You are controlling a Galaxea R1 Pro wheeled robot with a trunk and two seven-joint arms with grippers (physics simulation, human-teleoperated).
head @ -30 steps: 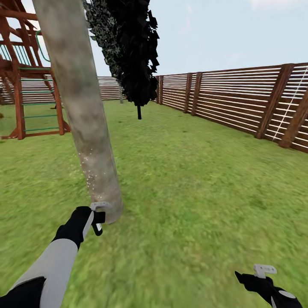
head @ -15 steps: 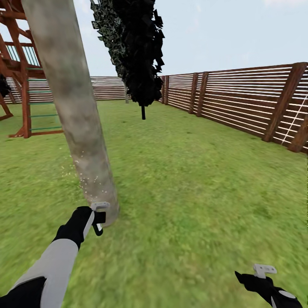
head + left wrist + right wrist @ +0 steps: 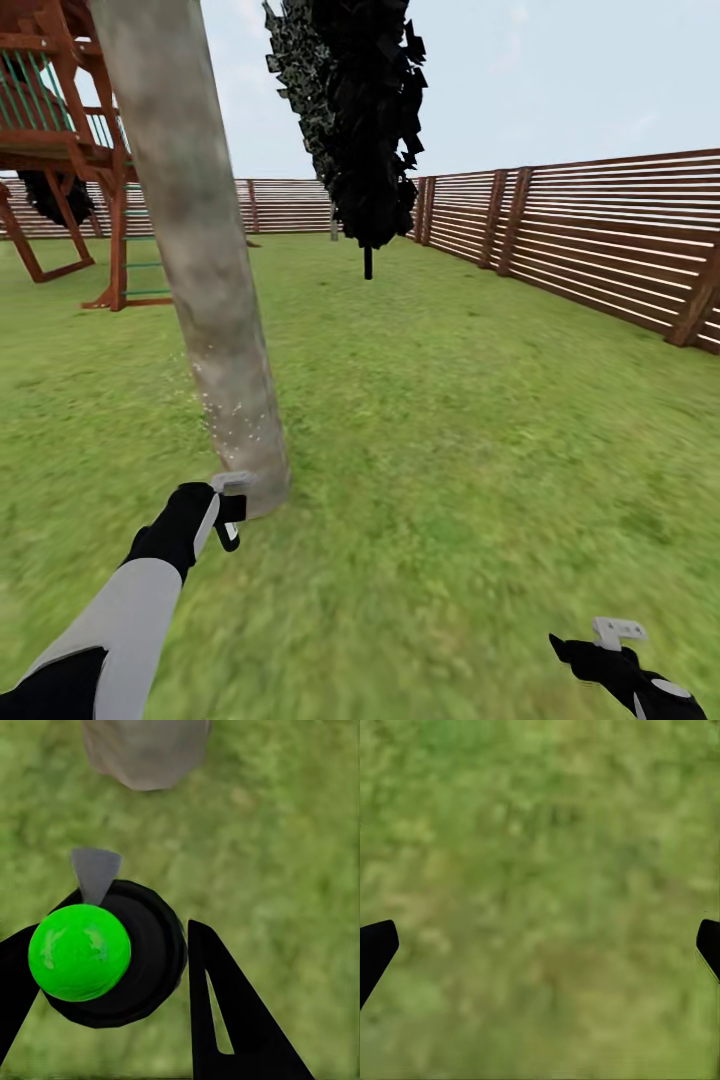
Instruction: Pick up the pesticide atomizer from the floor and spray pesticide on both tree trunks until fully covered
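A thick, leaning grey-brown tree trunk (image 3: pixel 205 270) rises from the lawn at the left of the head view. White specks of pesticide (image 3: pixel 235 420) dot its lower part. My left gripper (image 3: pixel 232 500) is just in front of the trunk's base, shut on the pesticide atomizer (image 3: pixel 112 952). In the left wrist view the atomizer is a black round body with a bright green ball, held between the dark fingers (image 3: pixel 225 1020), with the trunk's base (image 3: pixel 145 750) beyond it. Low at the right, my right gripper (image 3: pixel 618 632) is open and empty over grass (image 3: pixel 540 945).
A thin-trunked dark-leaved tree (image 3: pixel 365 110) stands further back in the middle. A brown slat fence (image 3: pixel 600 240) runs along the right and the back. A red wooden play structure (image 3: pixel 60 150) stands behind the trunk at the left. Open lawn (image 3: pixel 480 420) lies to the right.
The whole head view has shifted, so the camera has turned; trunk, dark tree and fence sit further right. Both arms hold the same places. Specks still hang at the lower trunk.
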